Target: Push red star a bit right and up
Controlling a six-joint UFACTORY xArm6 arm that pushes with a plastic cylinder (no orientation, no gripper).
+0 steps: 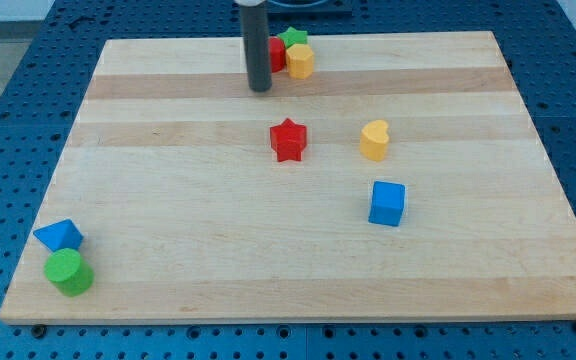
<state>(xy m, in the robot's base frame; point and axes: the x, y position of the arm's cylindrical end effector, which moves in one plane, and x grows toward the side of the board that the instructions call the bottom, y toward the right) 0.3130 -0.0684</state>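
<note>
The red star (288, 139) lies near the middle of the wooden board (168, 200), a little above centre. My tip (259, 88) is the lower end of the dark rod coming down from the view's top. It stands above and slightly left of the red star, apart from it. The tip is just left of a cluster at the board's top edge: a red block (277, 55) partly hidden behind the rod, a yellow block (301, 62) and a green star (292, 38).
A yellow heart-shaped block (374, 140) lies right of the red star. A blue cube (387, 203) sits below it. A blue triangular block (59, 236) and a green cylinder (69, 272) sit at the board's bottom left corner.
</note>
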